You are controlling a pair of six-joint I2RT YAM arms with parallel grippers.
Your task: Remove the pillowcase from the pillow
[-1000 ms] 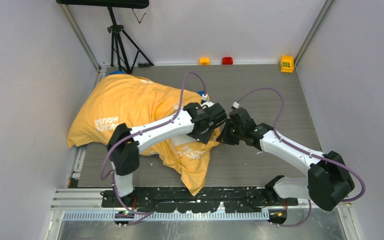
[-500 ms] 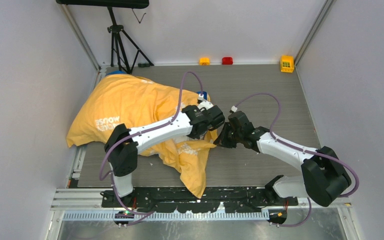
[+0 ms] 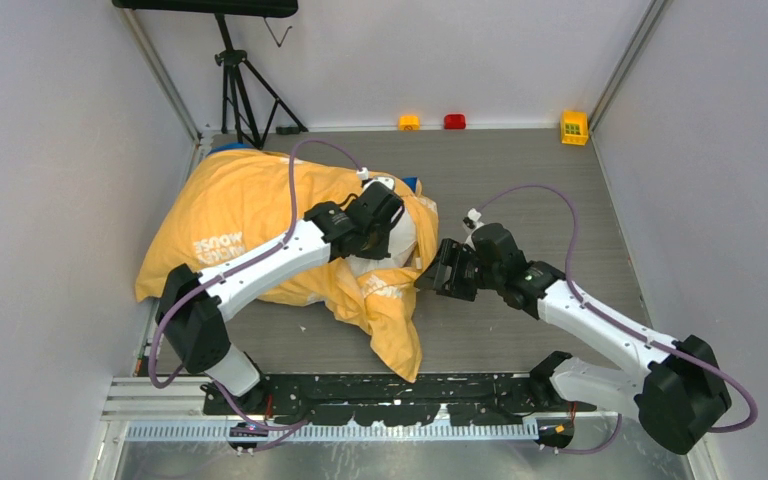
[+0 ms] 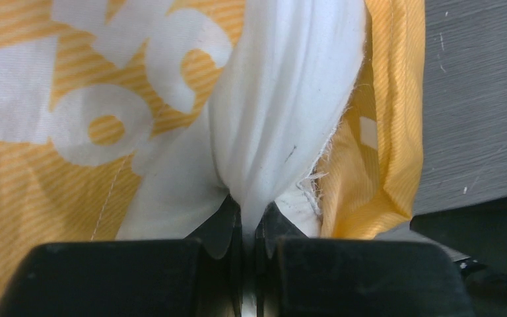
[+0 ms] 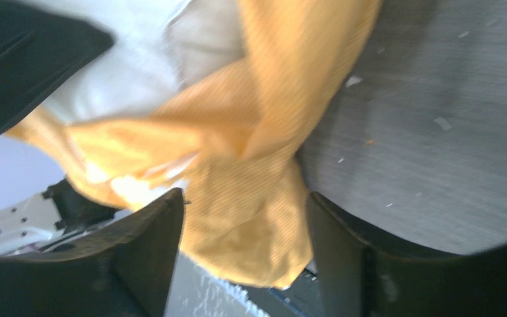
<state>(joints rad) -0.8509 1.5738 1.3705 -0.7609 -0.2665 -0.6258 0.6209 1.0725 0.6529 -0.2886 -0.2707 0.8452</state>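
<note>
The orange-yellow pillowcase (image 3: 250,205) lies bunched on the left half of the table, one flap trailing toward the near edge. The white pillow (image 3: 400,243) shows through its opening. My left gripper (image 3: 388,222) is shut on a fold of the pillow (image 4: 284,99), the white cloth pinched between its fingertips (image 4: 228,214), with the pillowcase (image 4: 39,165) on both sides. My right gripper (image 3: 438,272) is open at the pillowcase's right edge. In the right wrist view, a lobe of the pillowcase (image 5: 251,218) hangs loose between my right gripper's (image 5: 244,205) spread fingers.
Along the back edge sit a yellow block (image 3: 574,126), a red block (image 3: 454,121) and a small orange block (image 3: 409,122). A tripod (image 3: 235,85) stands at the back left. Grey walls close in both sides. Something blue (image 3: 411,184) peeks out behind the pillowcase.
</note>
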